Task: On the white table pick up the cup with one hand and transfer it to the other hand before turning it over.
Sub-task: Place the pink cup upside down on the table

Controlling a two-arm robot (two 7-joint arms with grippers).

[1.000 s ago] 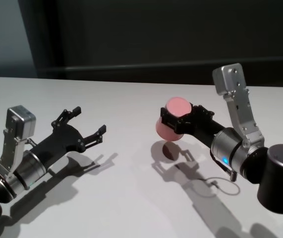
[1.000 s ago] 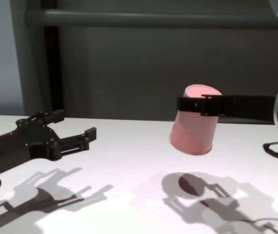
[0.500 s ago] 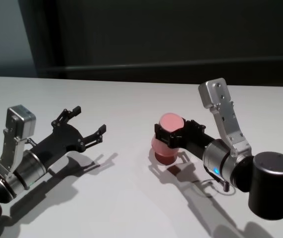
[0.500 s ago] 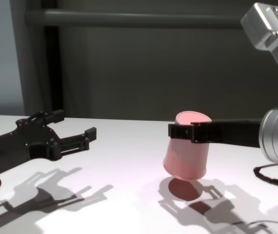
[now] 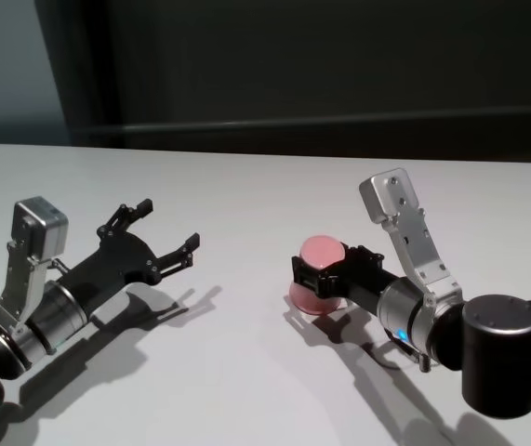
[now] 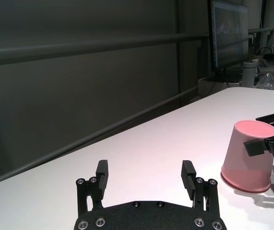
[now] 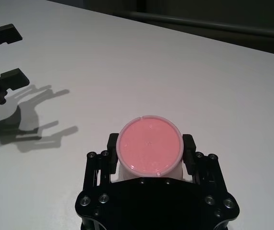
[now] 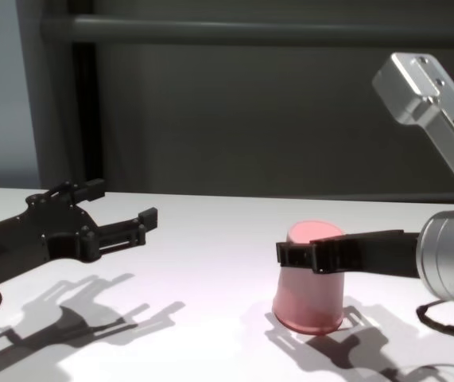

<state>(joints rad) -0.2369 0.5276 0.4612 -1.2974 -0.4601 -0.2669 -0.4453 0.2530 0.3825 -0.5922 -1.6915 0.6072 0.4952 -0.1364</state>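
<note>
Cup: the cup (image 8: 310, 277) stands upside down on the white tabletop (image 5: 246, 186), base up and rim down, to the robot's right of centre
Right gripper: the right gripper (image 7: 150, 152) has its jaws closed around the cup's upper wall, just under the flat base (the wrist view looks straight down on that base)
Left gripper: the left gripper (image 5: 152, 232) hovers low over the tabletop on the robot's left, jaws wide and holding nothing, well apart from the cup
Risk, release: if the jaws open unevenly, one finger could drag the light cup sideways or tip it off its rim
Risk, withdrawal: the grip sits high on a tapered wall, so a retreat with any sideways pull would probably topple it
Risk, seating: I cannot tell whether the rim lies flat all round; if it is slightly raised, letting go would drop it and it might rock
Count: one cup, two grippers, one tabletop
</note>
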